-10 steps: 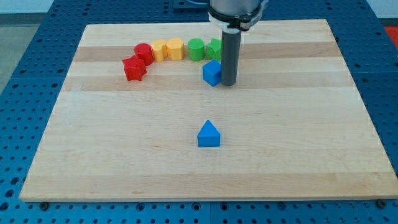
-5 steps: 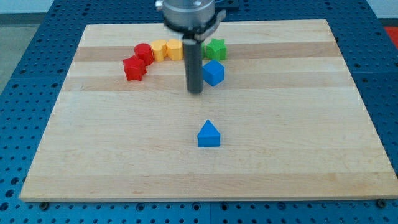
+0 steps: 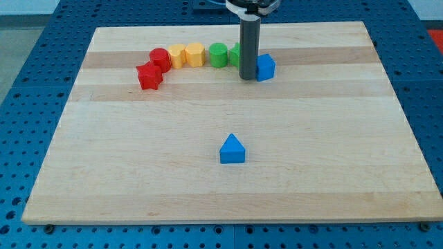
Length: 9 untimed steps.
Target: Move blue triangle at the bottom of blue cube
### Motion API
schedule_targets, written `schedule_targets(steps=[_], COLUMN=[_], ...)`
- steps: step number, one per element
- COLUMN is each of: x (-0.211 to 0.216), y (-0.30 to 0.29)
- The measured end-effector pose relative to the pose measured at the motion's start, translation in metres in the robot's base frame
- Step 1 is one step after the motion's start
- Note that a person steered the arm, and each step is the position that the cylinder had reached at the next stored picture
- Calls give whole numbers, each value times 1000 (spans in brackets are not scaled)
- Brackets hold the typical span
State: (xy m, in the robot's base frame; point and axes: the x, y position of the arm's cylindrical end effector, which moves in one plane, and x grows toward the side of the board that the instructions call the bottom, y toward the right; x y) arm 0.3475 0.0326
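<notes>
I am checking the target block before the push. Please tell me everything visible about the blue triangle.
The blue triangle is a small solid block with matte blue faces, standing upright, its point toward the view's top. It sits alone on the wooden board, below the middle, touching no other block. My tip is far above it, beside the blue cube.

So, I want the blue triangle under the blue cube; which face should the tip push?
Judging by the layout, push the blue triangle block's near face, toward the view's top and a little right: the blue cube sits up and right. My tip now sits beside the cube's left.
</notes>
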Motion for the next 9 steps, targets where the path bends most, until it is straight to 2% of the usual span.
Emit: schedule_targets(steps=[2, 3, 5, 6, 7, 9], x=[13, 44, 140, 250, 254, 244], y=[-15, -45, -117, -115, -74, -54])
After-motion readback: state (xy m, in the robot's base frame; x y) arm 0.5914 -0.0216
